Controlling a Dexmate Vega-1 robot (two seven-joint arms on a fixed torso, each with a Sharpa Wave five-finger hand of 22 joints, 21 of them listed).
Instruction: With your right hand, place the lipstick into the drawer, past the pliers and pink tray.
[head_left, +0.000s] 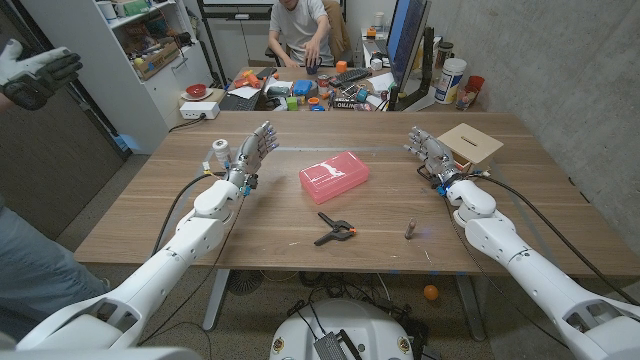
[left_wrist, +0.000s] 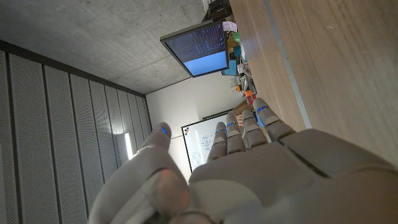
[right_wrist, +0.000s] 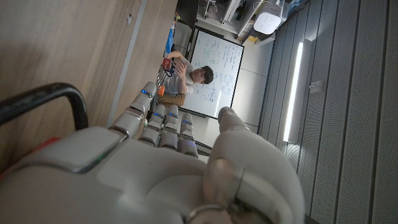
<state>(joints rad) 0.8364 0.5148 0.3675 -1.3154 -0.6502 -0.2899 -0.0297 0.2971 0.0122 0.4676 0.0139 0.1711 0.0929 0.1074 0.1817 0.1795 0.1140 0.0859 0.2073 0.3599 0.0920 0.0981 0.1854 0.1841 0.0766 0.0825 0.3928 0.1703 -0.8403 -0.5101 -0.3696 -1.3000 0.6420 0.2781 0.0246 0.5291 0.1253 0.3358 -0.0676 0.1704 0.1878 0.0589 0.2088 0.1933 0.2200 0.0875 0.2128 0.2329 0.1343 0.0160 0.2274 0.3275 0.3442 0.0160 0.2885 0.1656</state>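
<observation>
The lipstick (head_left: 409, 230), a small dark tube, lies on the table near the front, right of centre. Black pliers with orange tips (head_left: 334, 228) lie left of it. Behind them sits the pink tray (head_left: 333, 177), a closed pink box. A small tan wooden drawer box (head_left: 470, 142) stands at the back right. My right hand (head_left: 430, 150) stands open beside that box, fingers forward, well behind the lipstick and holding nothing. My left hand (head_left: 251, 153) stands open at the left, also holding nothing. The wrist views show the palm side of the left hand (left_wrist: 249, 168) and of the right hand (right_wrist: 155, 168).
A small white bottle (head_left: 220, 152) stands just left of my left hand. A cluttered desk with a keyboard, monitor and a seated person (head_left: 300, 30) lies beyond the far edge. Another person's gloved hand (head_left: 35, 72) shows at the picture's upper left.
</observation>
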